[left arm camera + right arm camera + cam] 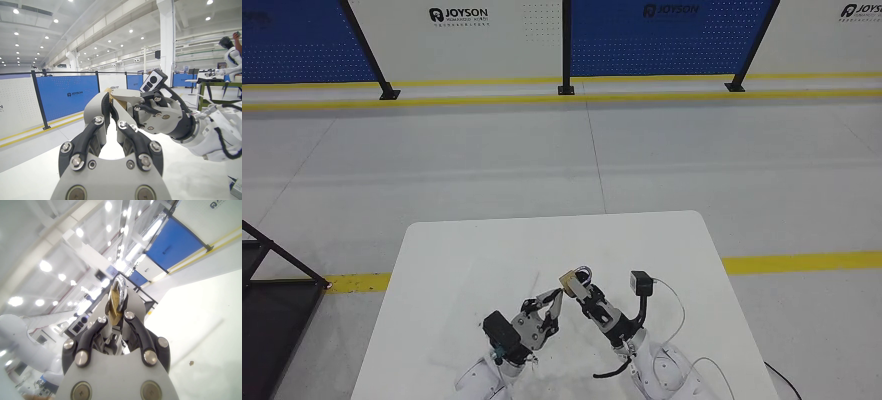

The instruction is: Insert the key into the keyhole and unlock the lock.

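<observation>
My right gripper (580, 285) is shut on a brass padlock (114, 308) with a chrome shackle (121, 285), held above the near middle of the white table (492, 260). The padlock (569, 279) points toward the left arm. My left gripper (555, 297) sits just beside it, fingertips at the lock's lower end. In the left wrist view its black pads (106, 106) are pressed close together, with only a thin dark edge of the key between them. Beyond them are the brass lock (108, 89) and the right gripper (122, 94).
A black rack (262, 290) stands off the table's left side. A small grey box (235, 187) lies on the floor off the table's right side. A tiny brown speck (191, 362) sits on the tabletop. The far half of the table is bare.
</observation>
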Action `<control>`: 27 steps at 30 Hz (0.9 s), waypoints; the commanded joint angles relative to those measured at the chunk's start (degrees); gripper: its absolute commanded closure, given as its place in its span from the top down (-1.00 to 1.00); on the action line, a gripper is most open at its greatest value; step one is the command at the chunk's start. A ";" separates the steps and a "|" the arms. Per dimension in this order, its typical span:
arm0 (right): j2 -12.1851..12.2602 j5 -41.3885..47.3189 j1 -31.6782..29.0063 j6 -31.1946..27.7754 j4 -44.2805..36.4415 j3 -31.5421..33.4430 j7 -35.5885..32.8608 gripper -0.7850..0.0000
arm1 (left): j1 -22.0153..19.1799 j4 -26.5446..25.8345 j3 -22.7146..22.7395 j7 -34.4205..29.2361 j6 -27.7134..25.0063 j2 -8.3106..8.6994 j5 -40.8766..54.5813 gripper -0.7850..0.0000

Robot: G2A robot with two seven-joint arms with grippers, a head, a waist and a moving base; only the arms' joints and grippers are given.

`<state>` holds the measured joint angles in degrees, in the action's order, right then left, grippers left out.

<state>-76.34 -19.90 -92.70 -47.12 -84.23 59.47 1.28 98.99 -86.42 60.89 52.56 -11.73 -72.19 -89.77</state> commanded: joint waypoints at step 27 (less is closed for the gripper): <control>0.37 1.13 -0.20 0.57 -0.41 -0.03 -0.41 -1.00 | -2.67 4.43 -1.68 6.79 16.93 -0.02 -11.24 -1.00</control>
<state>-75.98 -18.80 -92.91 -46.55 -84.64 59.44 0.83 96.47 -82.19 59.20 59.21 4.64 -72.21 -100.74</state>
